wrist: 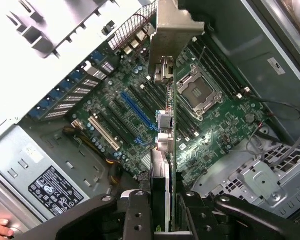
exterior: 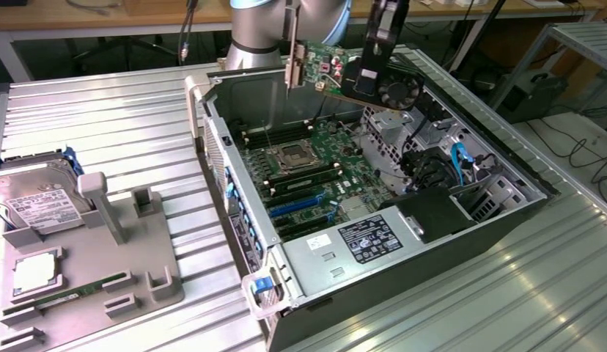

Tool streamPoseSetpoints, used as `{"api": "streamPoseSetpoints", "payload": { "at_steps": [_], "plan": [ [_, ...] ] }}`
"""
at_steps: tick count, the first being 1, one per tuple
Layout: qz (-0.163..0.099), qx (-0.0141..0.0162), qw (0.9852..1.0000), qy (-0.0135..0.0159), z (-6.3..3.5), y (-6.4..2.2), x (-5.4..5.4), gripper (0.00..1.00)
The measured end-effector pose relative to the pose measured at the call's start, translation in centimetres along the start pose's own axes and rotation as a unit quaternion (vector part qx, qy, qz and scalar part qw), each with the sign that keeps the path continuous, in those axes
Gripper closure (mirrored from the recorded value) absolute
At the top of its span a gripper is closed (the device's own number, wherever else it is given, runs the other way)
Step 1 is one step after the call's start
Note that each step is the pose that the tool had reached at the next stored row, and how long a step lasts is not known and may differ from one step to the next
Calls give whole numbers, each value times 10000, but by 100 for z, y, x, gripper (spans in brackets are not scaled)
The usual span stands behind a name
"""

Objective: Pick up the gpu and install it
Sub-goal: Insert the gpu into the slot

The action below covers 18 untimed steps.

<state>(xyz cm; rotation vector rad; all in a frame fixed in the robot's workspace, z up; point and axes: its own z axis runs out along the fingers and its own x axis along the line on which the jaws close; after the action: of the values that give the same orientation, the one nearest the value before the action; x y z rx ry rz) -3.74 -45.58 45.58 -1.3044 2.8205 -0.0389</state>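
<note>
My one gripper point(wrist: 162, 212) — two fingers point(wrist: 137, 215) clamped on one gpu point(wrist: 165, 150) — hangs over one open computer case point(exterior: 382, 293), one motherboard point(exterior: 318, 172) inside.

The gpu point(exterior: 323, 62) above motherboard point(exterior: 323, 158) inside case point(exterior: 402, 293)

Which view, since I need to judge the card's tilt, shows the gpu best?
The exterior view: the gpu hangs tilted above the open computer case, fan face and bracket both visible. The wrist view sees it edge-on, running from the gripper out to the bracket.
</note>
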Motion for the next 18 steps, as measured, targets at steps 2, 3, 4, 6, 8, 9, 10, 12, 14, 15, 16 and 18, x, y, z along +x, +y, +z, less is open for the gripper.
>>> {"api": "streamPoseSetpoints", "payload": {
  "at_steps": [2, 3, 4, 6, 8, 9, 10, 12, 14, 15, 16, 18],
  "plan": [
    [-86, -2, 10000, -3, 0, 0, 0, 73],
    [-131, -3, 9999, -5, 0, 0, 0, 73],
    [-169, -3, 9999, -6, 0, 0, 0, 73],
    [-251, -5, 9997, -9, 0, 0, 0, 73],
    [-326, -6, 9995, -12, 0, 1, 0, 73],
    [-366, -7, 9993, -13, 0, 1, 0, 73],
    [-404, -8, 9992, -15, 0, 1, 0, 73],
    [-492, -10, 9988, -18, 0, 0, 0, 73],
    [-596, -12, 9982, -22, 0, 0, 0, 73],
    [-649, -13, 9979, -24, 0, 0, 0, 73],
    [-703, -14, 9975, -26, 0, 0, 0, 73],
    [-796, -16, 9968, -29, 0, 1, 0, 73]
  ]
}}
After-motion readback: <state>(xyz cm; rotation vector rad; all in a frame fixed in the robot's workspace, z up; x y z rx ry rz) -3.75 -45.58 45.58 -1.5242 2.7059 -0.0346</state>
